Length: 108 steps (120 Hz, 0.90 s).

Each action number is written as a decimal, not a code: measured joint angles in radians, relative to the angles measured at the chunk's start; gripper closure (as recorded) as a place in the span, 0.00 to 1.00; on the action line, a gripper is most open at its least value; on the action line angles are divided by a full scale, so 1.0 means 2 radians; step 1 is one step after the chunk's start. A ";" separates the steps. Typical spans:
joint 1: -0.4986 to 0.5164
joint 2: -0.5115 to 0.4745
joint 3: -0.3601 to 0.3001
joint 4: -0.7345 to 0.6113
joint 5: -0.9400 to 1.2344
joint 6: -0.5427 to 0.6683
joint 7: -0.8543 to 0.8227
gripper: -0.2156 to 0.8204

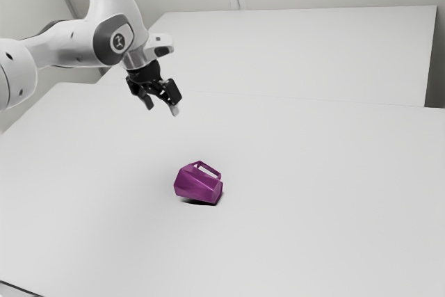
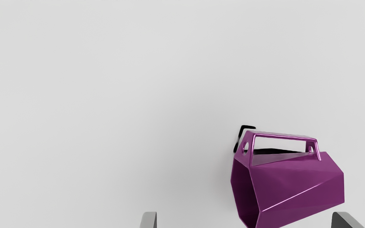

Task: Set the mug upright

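In the exterior view my gripper (image 1: 161,110) hangs well above the table, higher than the purple mug (image 1: 197,184) and off toward the exterior view's left. The faceted mug lies on its side with its handle up. My gripper (image 2: 244,221) is open in the wrist view, its two fingertips wide apart with nothing held. Seen there, the mug (image 2: 296,186) is below the hand, its dark mouth facing sideways and its handle casting a black shadow. Part of its lower edge is cut off by the picture's border.
The mug rests on a large white table (image 1: 313,199). Behind it stands another broad white surface (image 1: 299,53), with pale walls further back. A dark edge crosses the exterior view's lower left corner.
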 joint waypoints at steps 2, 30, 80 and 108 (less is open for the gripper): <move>0.000 0.000 0.000 0.000 -0.001 0.001 0.002 0.21; 0.036 0.036 0.000 -0.023 -0.095 0.009 0.043 0.21; 0.085 0.102 0.000 -0.079 -0.313 -0.070 0.171 0.21; 0.091 0.124 0.001 -0.090 -0.384 -0.094 0.215 0.21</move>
